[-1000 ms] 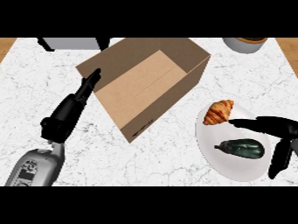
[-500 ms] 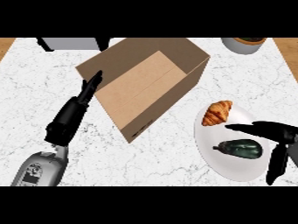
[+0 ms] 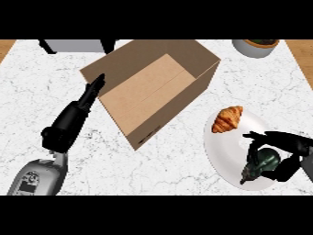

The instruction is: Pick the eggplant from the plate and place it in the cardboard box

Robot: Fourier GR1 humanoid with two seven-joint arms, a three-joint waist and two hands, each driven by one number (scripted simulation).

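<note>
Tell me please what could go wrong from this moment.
1. The croissant lies on the same plate close to the eggplant; lifting may knock it off.
2. The right hand curls round the eggplant's upper part only, so it might slip out.
3. The box stands tilted beside the left hand; the eggplant could hit its wall.

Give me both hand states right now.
Left hand: open, straight fingers beside the brown cardboard box.
Right hand: curled round the dark green eggplant on the white plate.
</note>
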